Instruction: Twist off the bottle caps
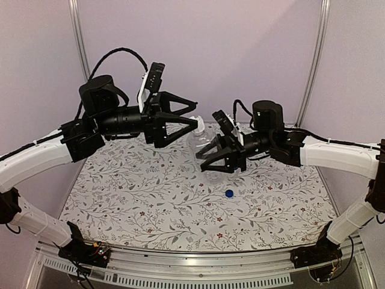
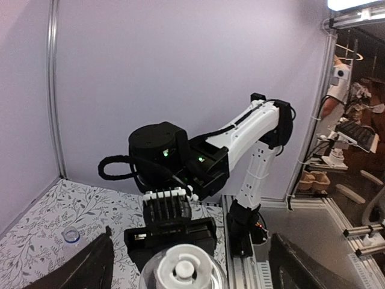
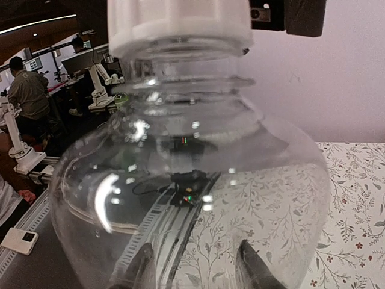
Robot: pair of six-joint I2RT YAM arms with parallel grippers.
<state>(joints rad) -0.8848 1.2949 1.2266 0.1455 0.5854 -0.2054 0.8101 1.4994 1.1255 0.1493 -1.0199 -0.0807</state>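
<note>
At the left, your left gripper [image 1: 197, 114] hangs above the floral surface [image 1: 132, 198], at about 11 o'clock from its middle. Its jaws are released and spread wide. In its wrist view the two dark fingers [image 2: 84, 265] stand well apart on either side of the white cap [image 2: 183, 271], and neither touches it. That cap sits on the neck of the plain clear bottle [image 3: 180, 198] and faces straight into the left wrist camera, so in the top view the neck leans toward between 11 and 12 o'clock. You cannot tell whether the cap is screwed tight or loose. Just to the right, your right gripper [image 1: 207, 161] comes in from 3 o'clock and is clenched on the bottle's body, its fingertips [image 3: 252, 271] pressed against the clear wall below the shoulder. Whether the bottle's base touches the surface is hard to tell. The blue cap [image 1: 229, 193] lies alone on the surface at about 5 o'clock from the bottle, near it but apart, and on no bottle.
</note>
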